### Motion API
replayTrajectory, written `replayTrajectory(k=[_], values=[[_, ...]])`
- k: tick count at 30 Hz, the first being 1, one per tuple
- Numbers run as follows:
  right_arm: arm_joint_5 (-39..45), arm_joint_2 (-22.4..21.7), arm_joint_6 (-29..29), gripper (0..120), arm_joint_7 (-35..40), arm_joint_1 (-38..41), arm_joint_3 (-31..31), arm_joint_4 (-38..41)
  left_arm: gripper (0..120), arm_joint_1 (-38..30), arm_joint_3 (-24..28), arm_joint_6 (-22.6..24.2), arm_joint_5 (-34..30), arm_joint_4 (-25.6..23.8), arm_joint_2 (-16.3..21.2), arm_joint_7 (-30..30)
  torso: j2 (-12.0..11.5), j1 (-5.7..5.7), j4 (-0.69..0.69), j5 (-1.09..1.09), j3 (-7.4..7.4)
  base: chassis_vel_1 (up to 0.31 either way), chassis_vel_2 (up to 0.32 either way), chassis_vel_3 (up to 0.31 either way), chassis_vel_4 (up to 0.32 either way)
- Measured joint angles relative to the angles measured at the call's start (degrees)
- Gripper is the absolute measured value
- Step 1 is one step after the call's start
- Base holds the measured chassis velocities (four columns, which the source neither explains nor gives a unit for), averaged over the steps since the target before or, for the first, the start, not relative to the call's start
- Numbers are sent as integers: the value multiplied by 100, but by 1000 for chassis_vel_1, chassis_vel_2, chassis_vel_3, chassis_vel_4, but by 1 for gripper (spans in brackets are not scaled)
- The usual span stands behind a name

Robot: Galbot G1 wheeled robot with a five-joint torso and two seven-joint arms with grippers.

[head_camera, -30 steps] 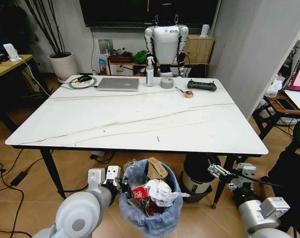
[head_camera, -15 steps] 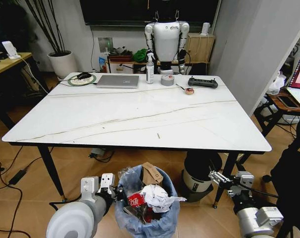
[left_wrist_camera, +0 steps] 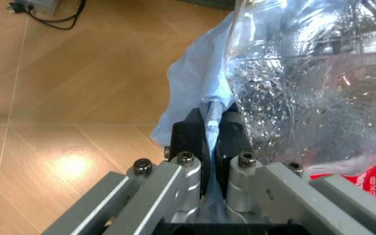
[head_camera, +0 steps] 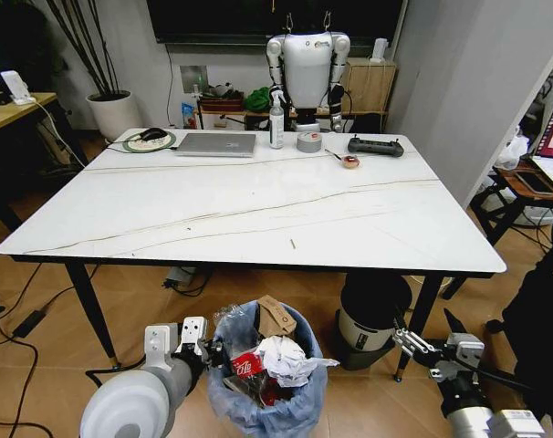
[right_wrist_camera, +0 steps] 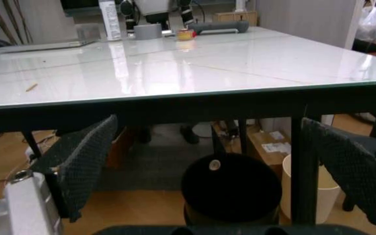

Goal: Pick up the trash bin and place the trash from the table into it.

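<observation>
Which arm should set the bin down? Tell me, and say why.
Left, most likely. The left gripper is already clamped on the rim of the trash bin, which is full of trash. The right gripper hangs open and apart from the bin, below the table edge.

The bottom of the small round bin lined with a crinkled light-blue plastic bag (head_camera: pixel 267 383) is cut off at the lower edge of the head view. The open white bin with a black inside is partly hidden under the glossy white table (head_camera: pixel 258 219).
</observation>
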Motion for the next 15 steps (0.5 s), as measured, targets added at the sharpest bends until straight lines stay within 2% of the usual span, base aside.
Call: replayTrajectory(k=[15], values=[[-45,-17,11,100,76,100,-20,-100,0,30,-41,0,76,8,2,16,-397,-170,0,0,-227,0,0,0,0]])
